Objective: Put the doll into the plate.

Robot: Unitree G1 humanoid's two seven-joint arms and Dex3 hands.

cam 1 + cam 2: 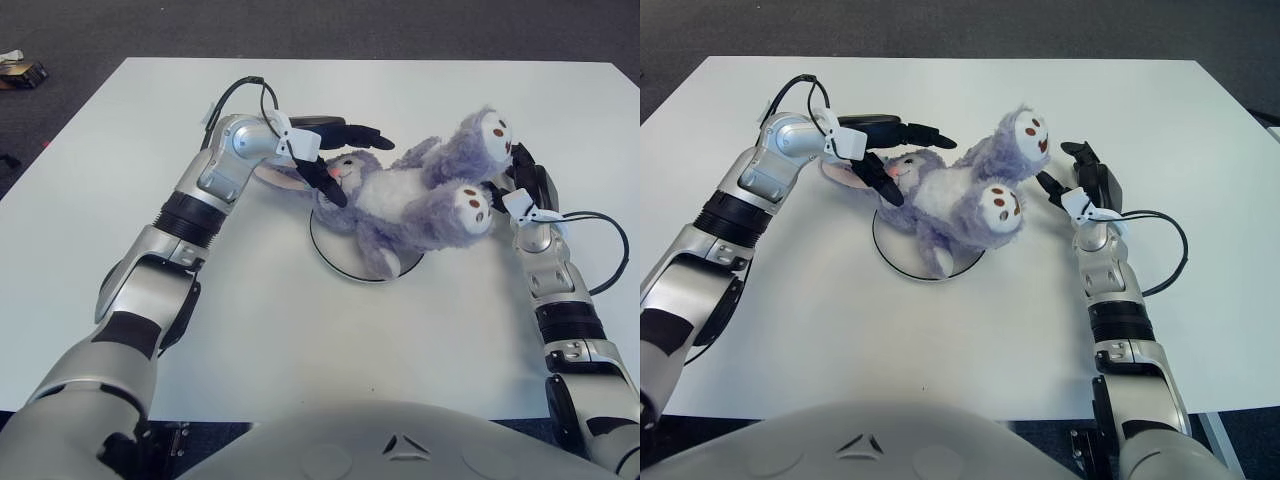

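A purple and white plush rabbit doll (410,195) lies on its back across the white plate (338,262), a dark-rimmed disc at the table's middle. Its feet point right and stick out past the rim. My left hand (362,170) is at the doll's head, fingers spread. The long fingers (350,132) reach over the head and the thumb (325,182) sits below the face, without squeezing. My right hand (1053,165) is just right of the doll's feet, with fingers open and a small gap to them.
The white table (250,320) spreads around the plate. Dark carpet lies beyond its far edge, with a small object (20,70) on the floor at the top left. A black cable (600,250) loops off my right forearm.
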